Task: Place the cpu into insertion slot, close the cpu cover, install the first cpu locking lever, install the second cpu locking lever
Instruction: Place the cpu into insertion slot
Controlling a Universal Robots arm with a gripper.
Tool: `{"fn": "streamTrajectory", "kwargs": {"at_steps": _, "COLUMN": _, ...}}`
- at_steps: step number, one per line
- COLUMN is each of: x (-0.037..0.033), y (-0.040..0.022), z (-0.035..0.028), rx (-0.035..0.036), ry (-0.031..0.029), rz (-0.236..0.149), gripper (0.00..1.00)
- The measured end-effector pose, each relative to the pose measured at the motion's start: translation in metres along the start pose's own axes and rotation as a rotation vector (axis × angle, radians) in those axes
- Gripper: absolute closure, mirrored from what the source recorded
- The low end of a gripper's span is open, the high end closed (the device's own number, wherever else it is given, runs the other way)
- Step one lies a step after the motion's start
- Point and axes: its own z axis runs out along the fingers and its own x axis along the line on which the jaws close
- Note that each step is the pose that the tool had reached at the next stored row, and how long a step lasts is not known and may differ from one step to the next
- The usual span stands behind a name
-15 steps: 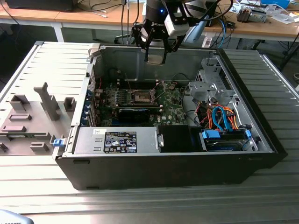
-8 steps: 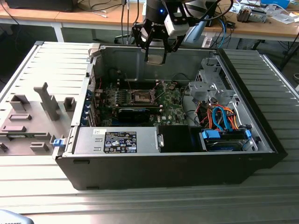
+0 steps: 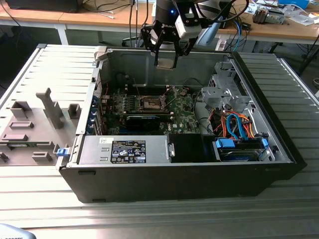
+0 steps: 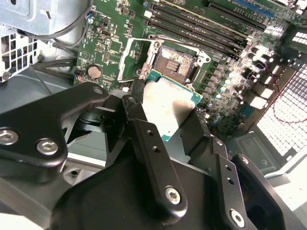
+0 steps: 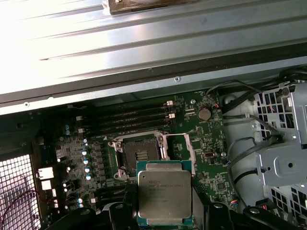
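Tool (image 4: 165,110) closed on the cpu (image 5: 164,191), held in the air above the open insertion slot (image 5: 140,154).
The tool pinches the chip by two opposite edges, probably to leave its underside free to seat squarely. Its silvery-grey, green-rimmed top faces up. Beyond it the slot lies bare and dark-centred, with the cpu cover (image 4: 125,55) hinged open beside it so nothing blocks entry. Farther off, the computer case (image 3: 174,179) rests on the ribbed worktop (image 3: 149,219).

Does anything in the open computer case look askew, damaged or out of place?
Nothing stands out. The gripper holds the small square silvery-grey cpu above the green board; the dark square insertion slot is empty, its thin silvery cpu cover open beside it.
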Motion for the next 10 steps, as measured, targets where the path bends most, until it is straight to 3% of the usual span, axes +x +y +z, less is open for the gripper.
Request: {"fn": "streamTrajectory", "kwargs": {"at_steps": 10, "x": 0.0000, "y": 0.0000, "z": 0.0000, "rx": 0.0001, "ry": -0.0001, "rz": 0.007, "gripper": 0.45}}
